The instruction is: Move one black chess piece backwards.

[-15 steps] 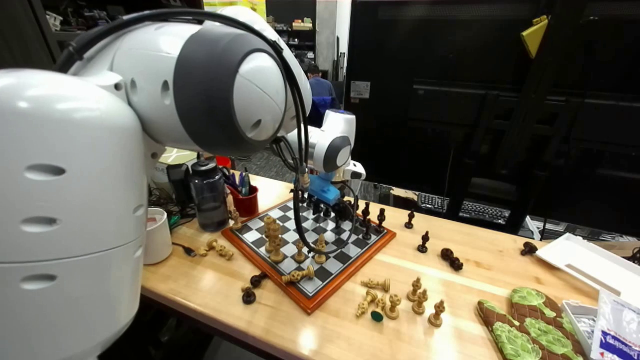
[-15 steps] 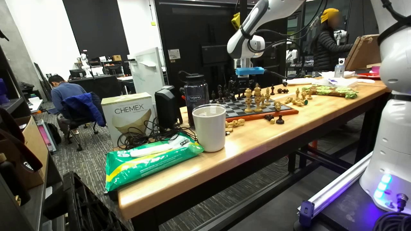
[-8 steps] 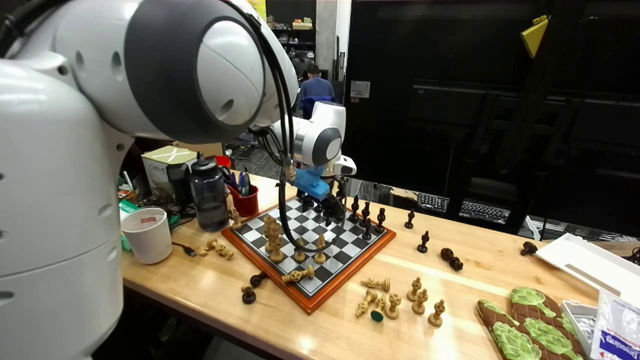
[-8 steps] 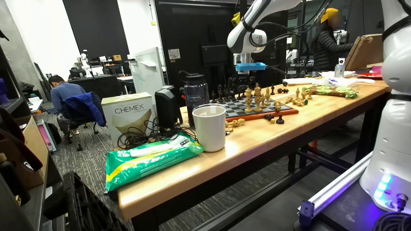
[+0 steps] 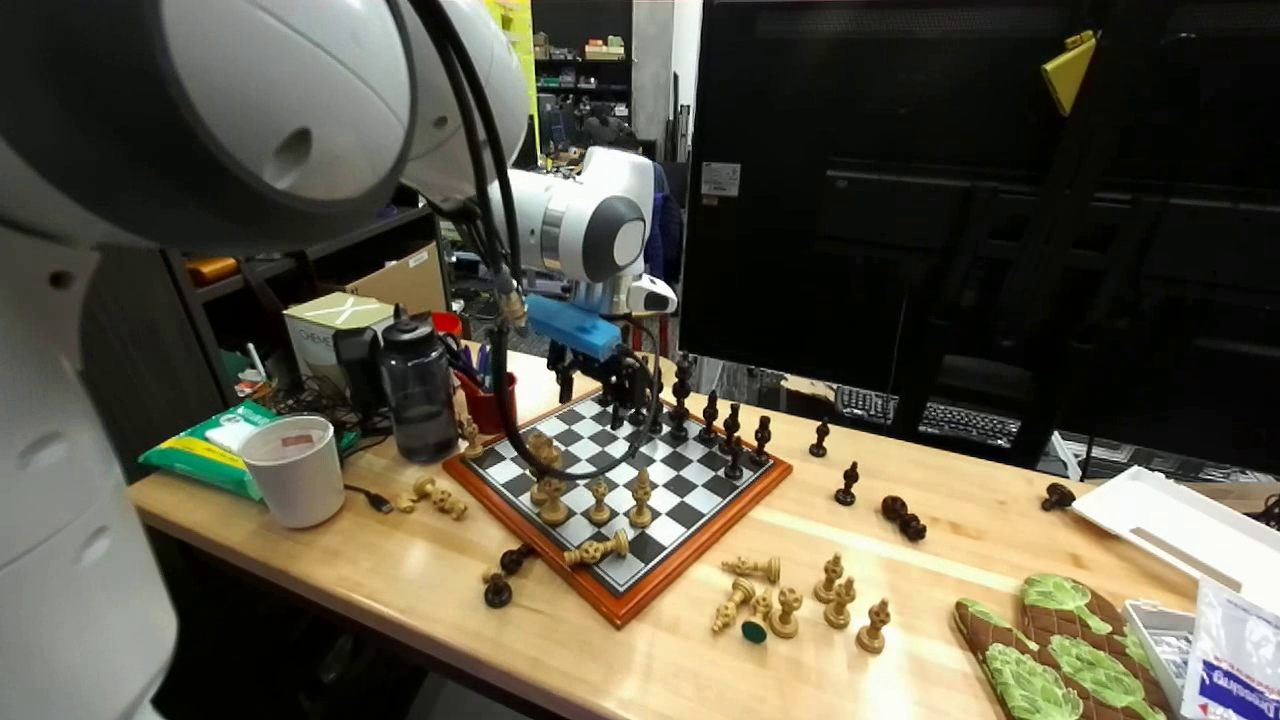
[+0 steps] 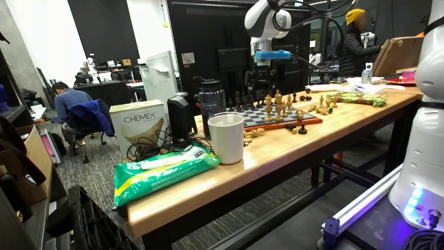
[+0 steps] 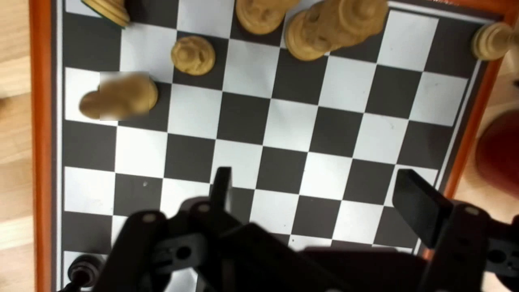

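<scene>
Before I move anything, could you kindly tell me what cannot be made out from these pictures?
Wrist view: part of a black piece, cut off by the bottom edge.
Wrist view: some lower squares of the chessboard, covered by the tool.
Wrist view: details of a light piece, blurred.
In an exterior view: the count of far black pieces, which overlap.
In an exterior view: part of the bottle, hidden by the white mug.

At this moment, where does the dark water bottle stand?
In an exterior view, the water bottle stands left of the chessboard, between the white cup and the red pen cup.
</scene>
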{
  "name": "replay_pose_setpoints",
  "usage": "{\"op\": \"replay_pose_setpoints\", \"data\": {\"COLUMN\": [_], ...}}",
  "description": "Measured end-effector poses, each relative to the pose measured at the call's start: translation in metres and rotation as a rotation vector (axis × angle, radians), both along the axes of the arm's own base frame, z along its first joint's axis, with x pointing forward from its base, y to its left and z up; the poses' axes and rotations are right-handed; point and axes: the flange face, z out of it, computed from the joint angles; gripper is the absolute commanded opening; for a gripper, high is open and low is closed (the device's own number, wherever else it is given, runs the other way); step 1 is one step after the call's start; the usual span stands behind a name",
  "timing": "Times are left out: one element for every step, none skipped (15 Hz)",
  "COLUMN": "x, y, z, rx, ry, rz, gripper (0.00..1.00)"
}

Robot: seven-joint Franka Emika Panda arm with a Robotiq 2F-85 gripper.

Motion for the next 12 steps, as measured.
{"op": "replay_pose_setpoints", "data": {"x": [-0.005, -0.01, -0.015, -0.02, -0.023, -0.027, -0.031, -0.034, -0.038, -0.038, -0.038, -0.038], "y": [0.005, 0.011, 0.016, 0.021, 0.025, 0.029, 0.032, 0.036, 0.041, 0.042, 0.042, 0.042], "z": [0.007, 0.014, 0.021, 0.026, 0.031, 0.035, 0.04, 0.043, 0.047, 0.049, 0.048, 0.047], "rx": [0.002, 0.003, 0.005, 0.006, 0.007, 0.008, 0.01, 0.01, 0.011, 0.011, 0.011, 0.012], "ry": [0.009, 0.018, 0.026, 0.035, 0.04, 0.045, 0.051, 0.056, 0.059, 0.057, 0.058, 0.059], "rz": [0.018, 0.044, 0.072, 0.098, 0.121, 0.145, 0.172, 0.199, 0.229, 0.233, 0.233, 0.232], "gripper": [1.0, 1.0, 1.0, 1.0, 1.0, 1.0, 1.0, 1.0, 1.0, 1.0, 1.0, 1.0]}}
